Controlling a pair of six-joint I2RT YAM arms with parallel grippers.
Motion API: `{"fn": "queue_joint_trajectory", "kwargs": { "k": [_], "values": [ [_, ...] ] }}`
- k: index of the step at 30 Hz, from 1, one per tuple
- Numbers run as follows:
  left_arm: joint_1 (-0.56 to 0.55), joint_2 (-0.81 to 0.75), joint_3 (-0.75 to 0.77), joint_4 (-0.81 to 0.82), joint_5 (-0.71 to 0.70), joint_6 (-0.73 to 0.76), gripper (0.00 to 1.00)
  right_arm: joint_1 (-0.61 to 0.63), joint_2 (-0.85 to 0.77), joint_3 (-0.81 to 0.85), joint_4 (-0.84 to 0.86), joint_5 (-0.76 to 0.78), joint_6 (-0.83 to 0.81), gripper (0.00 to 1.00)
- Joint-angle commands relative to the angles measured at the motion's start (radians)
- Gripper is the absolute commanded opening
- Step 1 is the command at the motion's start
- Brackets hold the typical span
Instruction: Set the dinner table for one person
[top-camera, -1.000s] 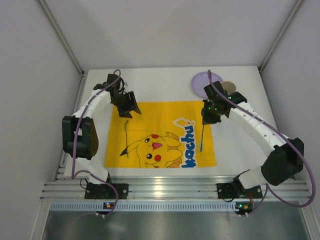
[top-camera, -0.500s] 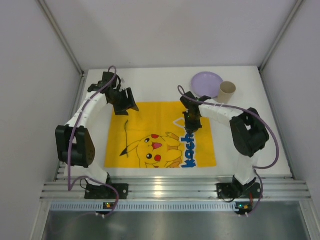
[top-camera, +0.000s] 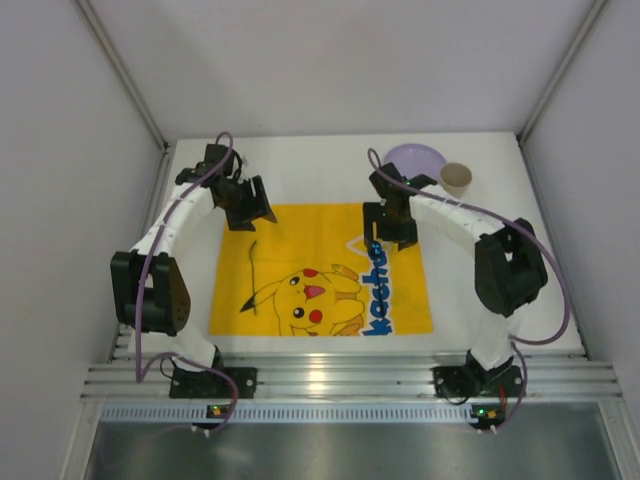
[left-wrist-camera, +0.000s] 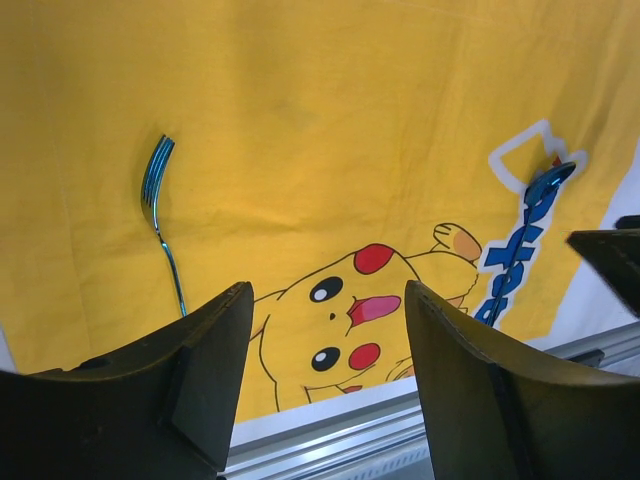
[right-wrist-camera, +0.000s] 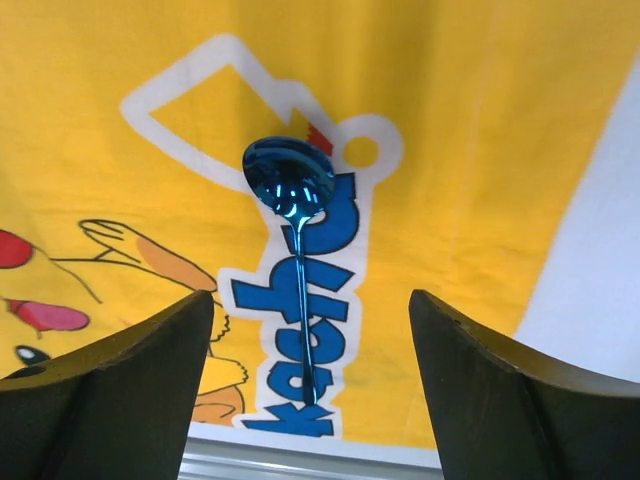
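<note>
The left gripper (left-wrist-camera: 326, 296) hangs open, empty, over the yellow Pikachu-print cloth mat (top-camera: 300, 235) on the wide white dinner table (top-camera: 310, 170), a slim blue metal fork (left-wrist-camera: 163, 240) lying near-to-far on the mat's left side. The right gripper (right-wrist-camera: 312, 298) — jaws apart, empty — hovers above the blue metal spoon (right-wrist-camera: 300, 280). The round lilac plate (top-camera: 415, 157) sits beyond it, far right; that arm is nearer.

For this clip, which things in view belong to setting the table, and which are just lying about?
Belong to the job: table, mat, fork, spoon, plate, cup.
Just there: rail, walls.
</note>
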Motion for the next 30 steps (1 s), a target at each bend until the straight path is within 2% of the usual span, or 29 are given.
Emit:
{"fn": "queue_joint_trajectory", "kwargs": {
  "k": [1, 6, 7, 11, 18, 24, 28, 29, 30],
  "values": [
    [0.000, -0.021, 0.008, -0.021, -0.006, 0.004, 0.67, -0.085, -0.148, 0.118, -0.058, 0.054, -0.019, 0.80],
    [0.000, -0.006, 0.030, -0.028, 0.001, 0.001, 0.67, -0.319, -0.196, 0.218, -0.069, 0.013, -0.048, 0.81],
    [0.000, 0.000, 0.036, -0.031, -0.002, -0.001, 0.67, -0.384, -0.187, 0.242, -0.066, 0.001, -0.052, 0.81],
    [0.000, 0.007, 0.053, -0.039, -0.010, -0.005, 0.67, -0.499, -0.095, 0.341, -0.107, -0.023, -0.069, 0.80],
    [0.000, -0.012, 0.048, -0.044, -0.024, -0.025, 0.67, -0.594, 0.063, 0.525, -0.159, -0.010, -0.071, 0.78],
    [0.000, -0.041, 0.024, -0.042, -0.042, -0.036, 0.67, -0.631, 0.163, 0.574, -0.196, 0.051, -0.083, 0.76],
    [0.000, -0.053, 0.012, -0.042, -0.055, -0.042, 0.67, -0.651, 0.224, 0.569, -0.199, 0.062, -0.103, 0.60],
    [0.000, -0.055, 0.008, -0.042, -0.056, -0.042, 0.67, -0.656, 0.233, 0.571, -0.199, 0.054, -0.106, 0.32],
    [0.000, -0.055, 0.007, -0.042, -0.056, -0.042, 0.67, -0.656, 0.247, 0.577, -0.199, 0.050, -0.108, 0.15]
  ]
}}
